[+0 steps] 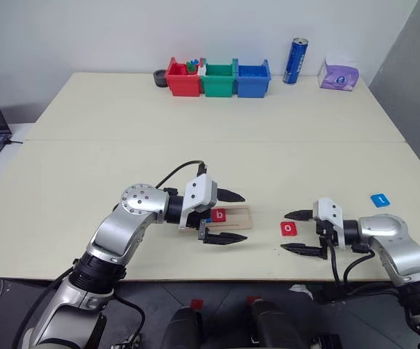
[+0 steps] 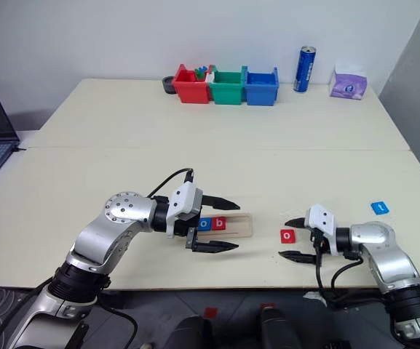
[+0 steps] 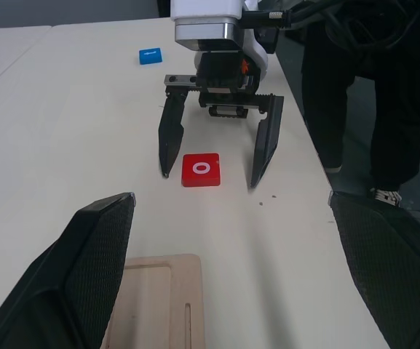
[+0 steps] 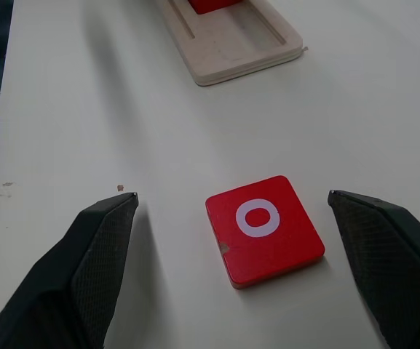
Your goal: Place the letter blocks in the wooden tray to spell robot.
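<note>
The table (image 1: 217,138) is pale cream. The wooden tray (image 2: 240,226) is light, unpainted wood; in it sit a blue tile with a white o (image 2: 205,224) and a red tile with a white b (image 2: 219,223). On the table lies a red tile with a white o (image 4: 263,229), and farther off a blue tile with a white letter (image 1: 380,199). Both the left gripper (image 1: 228,217) and the right gripper (image 1: 300,233) have black fingers on white and silver bodies. At the far edge stand a red bin (image 1: 182,81), a green bin (image 1: 218,81) and a blue bin (image 1: 253,80), then a blue can (image 1: 295,61) and a lilac tissue pack (image 1: 338,75)
</note>
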`<act>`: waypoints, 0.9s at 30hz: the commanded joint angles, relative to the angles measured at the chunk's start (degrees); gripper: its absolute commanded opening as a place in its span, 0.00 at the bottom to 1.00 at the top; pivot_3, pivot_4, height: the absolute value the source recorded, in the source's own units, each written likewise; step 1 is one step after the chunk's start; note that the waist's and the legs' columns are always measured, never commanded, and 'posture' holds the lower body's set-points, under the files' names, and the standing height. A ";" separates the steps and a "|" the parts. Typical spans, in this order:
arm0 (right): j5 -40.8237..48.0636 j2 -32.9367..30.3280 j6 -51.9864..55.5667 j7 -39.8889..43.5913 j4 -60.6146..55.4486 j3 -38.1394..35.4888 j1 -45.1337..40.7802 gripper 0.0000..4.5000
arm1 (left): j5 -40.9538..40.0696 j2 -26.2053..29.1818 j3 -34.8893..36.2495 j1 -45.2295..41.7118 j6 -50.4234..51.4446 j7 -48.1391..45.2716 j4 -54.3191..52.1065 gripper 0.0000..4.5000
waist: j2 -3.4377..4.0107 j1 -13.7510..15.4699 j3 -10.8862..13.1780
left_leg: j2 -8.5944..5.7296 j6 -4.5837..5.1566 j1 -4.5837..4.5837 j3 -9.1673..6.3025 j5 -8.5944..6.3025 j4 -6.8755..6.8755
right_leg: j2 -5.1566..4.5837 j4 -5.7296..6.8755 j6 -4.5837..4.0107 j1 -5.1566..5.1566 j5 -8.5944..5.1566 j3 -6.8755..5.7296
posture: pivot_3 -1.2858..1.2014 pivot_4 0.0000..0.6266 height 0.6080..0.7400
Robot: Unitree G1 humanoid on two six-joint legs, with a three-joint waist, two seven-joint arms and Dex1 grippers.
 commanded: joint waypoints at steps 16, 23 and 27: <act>1.72 1.78 3.64 -1.33 -5.56 0.43 -6.29 0.32 | -1.80 2.07 4.12 -0.36 -2.10 -0.72 -0.31 1.00 | 0.01 -0.36 0.00 | 0.02 0.00 0.03 0.00 0.00 0.01 | 0.00 0.04 -0.10 0.00 0.06 0.01 | 0.52 0.24 1.00; 1.34 10.11 10.89 -4.42 -9.49 6.27 -14.30 0.32 | -2.37 11.24 10.60 3.60 -6.61 -6.49 5.10 1.00 | 0.03 -0.57 0.00 | 0.14 -0.01 0.09 -0.14 0.00 -0.07 | 0.13 0.10 -0.18 -0.02 -0.01 -0.10 | 0.52 0.24 1.00; -0.51 12.29 8.80 -3.98 -5.13 8.58 -17.27 0.32 | -2.58 13.00 12.23 5.23 -7.77 -7.38 6.08 1.00 | 0.02 0.31 0.01 | 0.04 -0.01 -0.09 -0.07 0.00 0.01 | -0.04 0.01 -0.31 -0.08 0.07 -0.13 | 0.52 0.24 1.00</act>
